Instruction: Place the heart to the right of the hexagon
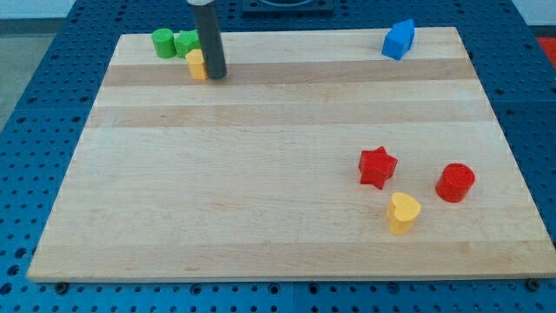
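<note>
Near the board's bottom-right corner lies the yellow heart [403, 212], well apart from my tip [215, 76], which sits up by the top-left corner touching a yellow block [197, 63], shape partly hidden; tip holds nothing. Green cylinder [162, 42] & another green block [186, 41] just behind. Red star [377, 167] & red cylinder [455, 182] near the heart; blue block [399, 39] top-right.

Yellow heart [403, 212] low right, yellow hexagon [197, 63] top left

Near the board's [261, 174] top-left corner: green cylinder [162, 42], green block [185, 40]. Top-right corner: blue block [399, 39]. Towards the bottom-right: red star [377, 167], red cylinder [455, 183].
</note>
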Motion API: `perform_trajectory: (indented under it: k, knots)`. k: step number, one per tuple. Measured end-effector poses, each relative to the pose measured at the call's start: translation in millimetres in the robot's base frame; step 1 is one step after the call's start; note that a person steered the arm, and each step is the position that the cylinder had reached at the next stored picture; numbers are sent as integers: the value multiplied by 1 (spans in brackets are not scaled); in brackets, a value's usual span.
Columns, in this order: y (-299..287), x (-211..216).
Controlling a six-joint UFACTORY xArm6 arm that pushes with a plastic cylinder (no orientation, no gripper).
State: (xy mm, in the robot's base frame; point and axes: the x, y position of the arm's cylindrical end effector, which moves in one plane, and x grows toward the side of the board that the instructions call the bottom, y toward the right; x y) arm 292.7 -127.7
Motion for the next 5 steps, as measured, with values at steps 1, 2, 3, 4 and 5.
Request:
perform_trajectory:
  k: [1, 2, 3, 4, 5]
  knots:
    - [-22, -5]
    - [-41, -6]
    - [-45, -3]
    - [-28, 26]
    - [-11, 69]
